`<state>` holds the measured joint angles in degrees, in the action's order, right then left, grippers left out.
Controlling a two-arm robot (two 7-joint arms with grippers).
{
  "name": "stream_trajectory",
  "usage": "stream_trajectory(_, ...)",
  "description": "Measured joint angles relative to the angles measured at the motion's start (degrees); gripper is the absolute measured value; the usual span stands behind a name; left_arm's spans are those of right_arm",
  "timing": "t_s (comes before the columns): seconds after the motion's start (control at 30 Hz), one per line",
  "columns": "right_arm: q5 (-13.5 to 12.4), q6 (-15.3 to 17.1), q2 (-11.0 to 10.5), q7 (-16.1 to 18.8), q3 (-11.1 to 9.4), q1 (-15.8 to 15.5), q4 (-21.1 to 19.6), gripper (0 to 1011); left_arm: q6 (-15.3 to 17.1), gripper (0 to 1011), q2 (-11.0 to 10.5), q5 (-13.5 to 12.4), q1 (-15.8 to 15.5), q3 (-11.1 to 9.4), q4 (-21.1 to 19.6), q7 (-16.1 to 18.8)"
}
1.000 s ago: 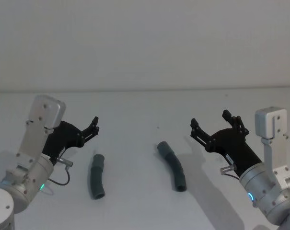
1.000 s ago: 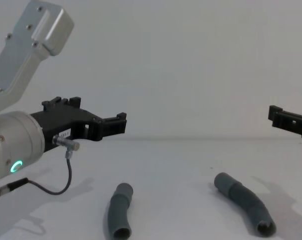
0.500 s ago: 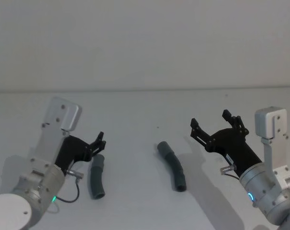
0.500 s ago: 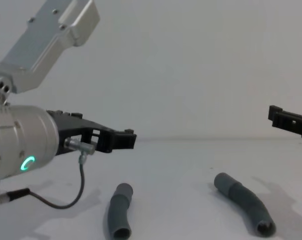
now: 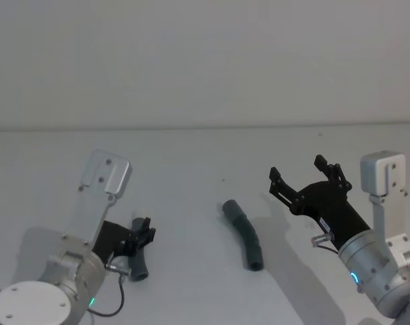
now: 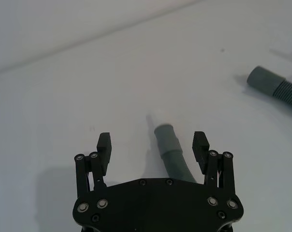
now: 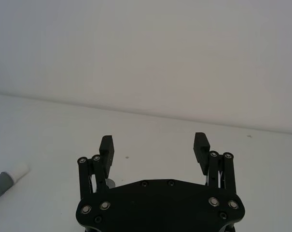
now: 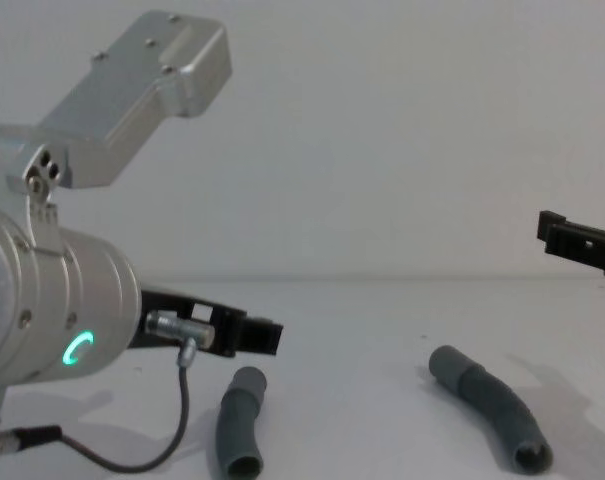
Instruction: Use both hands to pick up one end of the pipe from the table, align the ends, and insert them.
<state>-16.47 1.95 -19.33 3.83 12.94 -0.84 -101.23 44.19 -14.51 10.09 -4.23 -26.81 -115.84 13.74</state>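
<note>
Two dark grey corrugated pipe pieces lie on the white table (image 5: 191, 169). The left piece (image 8: 239, 420) has a grey cuff (image 6: 166, 140) with a white tip (image 6: 157, 118). My left gripper (image 6: 152, 142) hangs open just above it, one finger on each side of the cuff, and hides the middle of the piece in the head view (image 5: 139, 269). The right piece (image 5: 245, 235) lies curved, its hollow socket end (image 8: 530, 455) towards me. My right gripper (image 5: 297, 169) is open in the air, to the right of that piece and apart from it. A white-tipped cuff (image 7: 10, 175) shows at the right wrist view's edge.
The table's far edge meets a plain wall (image 5: 205, 61). Bare table lies between the two pipe pieces and behind them. A thin black cable (image 8: 172, 420) loops under my left wrist.
My left arm has swung down and in, bringing its open gripper over the left pipe piece. The right arm and both pipe pieces have not moved.
</note>
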Motion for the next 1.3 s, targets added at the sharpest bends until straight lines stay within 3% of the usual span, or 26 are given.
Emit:
stream_trajectory(0.23, 0.00, 0.00, 0.00, 0.00, 0.00, 0.00, 0.00, 1004, 3.50, 1001, 2.41, 0.57, 1.05, 0.75, 0.03, 1.26)
stream_trajectory(0.5, 0.00, 0.00, 0.00, 0.00, 0.00, 0.00, 0.00, 1004, 4.25, 1001, 4.03, 1.03, 1.48, 1.43, 1.36, 1.55)
stream_trajectory(1.3, 0.00, 0.00, 0.00, 0.00, 0.00, 0.00, 0.00, 1004, -4.06, 1001, 6.59, 1.49, 2.31, 2.83, 7.88, -0.31)
